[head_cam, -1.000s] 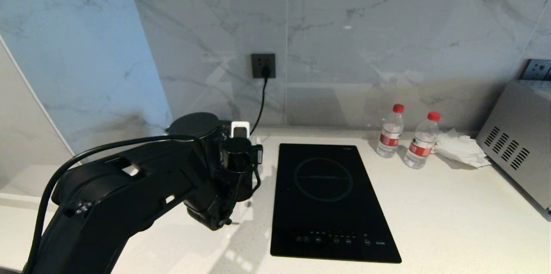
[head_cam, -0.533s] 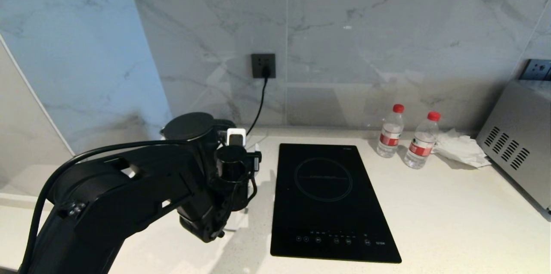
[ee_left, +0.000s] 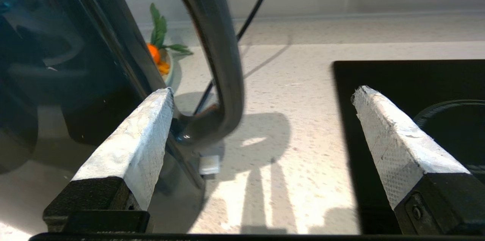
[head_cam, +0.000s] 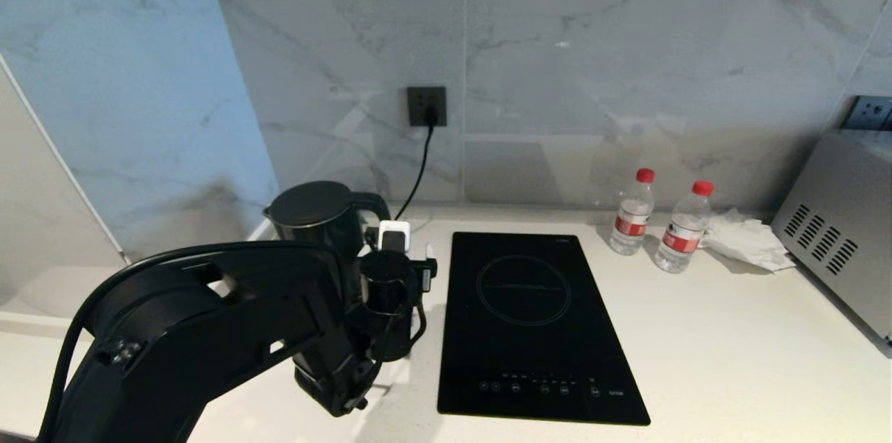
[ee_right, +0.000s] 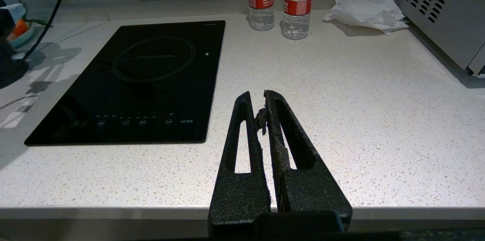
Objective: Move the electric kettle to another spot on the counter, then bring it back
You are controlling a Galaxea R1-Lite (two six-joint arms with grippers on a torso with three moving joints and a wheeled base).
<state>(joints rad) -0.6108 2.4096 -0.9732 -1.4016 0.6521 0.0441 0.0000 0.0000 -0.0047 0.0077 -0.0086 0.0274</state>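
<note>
The electric kettle (head_cam: 315, 214), glossy black with a flat lid, stands upright at the back left of the white counter (head_cam: 732, 359), partly behind my left arm. In the left wrist view its looped handle (ee_left: 223, 63) rises just ahead of one white fingertip pad (ee_left: 144, 138), and the other pad is far off over the hob's edge. My left gripper (ee_left: 263, 93) is open wide, level with the handle's lower end, and holds nothing. My right gripper (ee_right: 261, 95) is shut and empty, parked over the counter's front edge.
A black induction hob (head_cam: 536, 317) is set into the counter right of the kettle. Two water bottles (head_cam: 633, 213) (head_cam: 683, 237), a crumpled tissue (head_cam: 746, 241) and a metal appliance (head_cam: 843, 234) sit at the back right. A cord hangs from the wall socket (head_cam: 426, 106). A small dish (ee_left: 161, 55) lies behind the kettle.
My left wrist has drawn back from the kettle and slightly to the right. More of the kettle's body and handle now shows. The kettle has stayed in place.
</note>
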